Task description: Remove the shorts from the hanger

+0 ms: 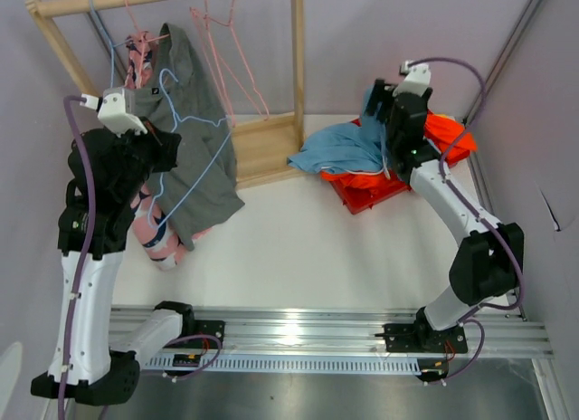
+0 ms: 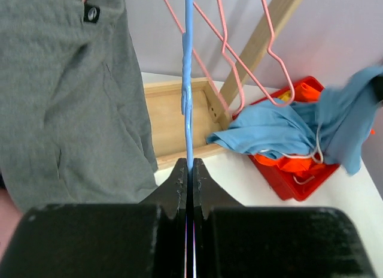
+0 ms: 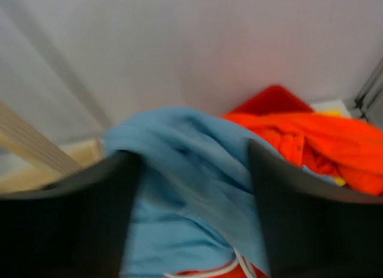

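My left gripper (image 1: 170, 136) (image 2: 188, 164) is shut on the wire of an empty blue hanger (image 1: 210, 123) (image 2: 187, 80) in front of the wooden rack. Grey shorts (image 1: 194, 139) (image 2: 66, 98) hang from the rack just behind that hanger. Light blue shorts (image 1: 339, 148) (image 2: 269, 128) (image 3: 179, 230) lie draped over the red tray's edge, off any hanger. My right gripper (image 1: 376, 101) (image 3: 191, 152) is open right over them, with blue cloth bulging between its fingers.
The wooden rack (image 1: 267, 148) holds empty pink hangers (image 1: 235, 67) (image 2: 239, 56). A red tray (image 1: 366, 198) (image 2: 299, 182) holds orange clothes (image 1: 448, 135) (image 3: 317, 140). A pink patterned garment (image 1: 154, 234) hangs behind the grey shorts. A wall is close behind.
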Controlling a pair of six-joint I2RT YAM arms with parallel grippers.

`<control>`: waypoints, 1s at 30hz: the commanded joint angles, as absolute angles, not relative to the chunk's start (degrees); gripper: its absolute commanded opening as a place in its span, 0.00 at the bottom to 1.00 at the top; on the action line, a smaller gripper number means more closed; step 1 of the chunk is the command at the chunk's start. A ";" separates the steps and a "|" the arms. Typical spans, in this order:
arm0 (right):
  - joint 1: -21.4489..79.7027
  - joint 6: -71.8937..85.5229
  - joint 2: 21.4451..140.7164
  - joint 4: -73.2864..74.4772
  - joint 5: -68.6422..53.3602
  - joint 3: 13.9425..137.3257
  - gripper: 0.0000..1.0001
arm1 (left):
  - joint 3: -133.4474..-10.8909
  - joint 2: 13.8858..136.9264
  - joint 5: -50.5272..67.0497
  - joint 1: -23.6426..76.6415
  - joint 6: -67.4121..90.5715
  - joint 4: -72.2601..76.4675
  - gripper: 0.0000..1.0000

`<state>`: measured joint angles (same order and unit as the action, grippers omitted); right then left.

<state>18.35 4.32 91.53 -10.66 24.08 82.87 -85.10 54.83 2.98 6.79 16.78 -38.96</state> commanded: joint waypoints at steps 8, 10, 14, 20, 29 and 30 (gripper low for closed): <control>25.74 23.90 70.75 -20.55 16.79 46.96 0.99 | -104.03 72.58 -4.83 6.94 12.66 -31.12 0.00; 29.07 24.87 65.41 -23.36 17.22 39.25 0.99 | -111.14 77.66 -5.97 6.94 12.57 -32.07 0.00; 35.59 27.16 59.95 -24.96 17.23 31.74 0.99 | -121.36 85.06 -7.29 6.94 13.01 -34.54 0.00; 40.43 25.75 57.39 -27.42 17.05 25.41 0.99 | -136.36 94.46 -8.26 7.03 13.27 -36.81 0.00; 38.76 25.84 57.57 -29.27 15.29 23.55 0.99 | -140.63 101.16 -9.58 7.29 13.62 -35.69 0.00; 38.76 25.84 57.48 -29.27 15.12 23.47 0.99 | -140.63 101.60 -9.75 7.29 13.71 -35.25 0.00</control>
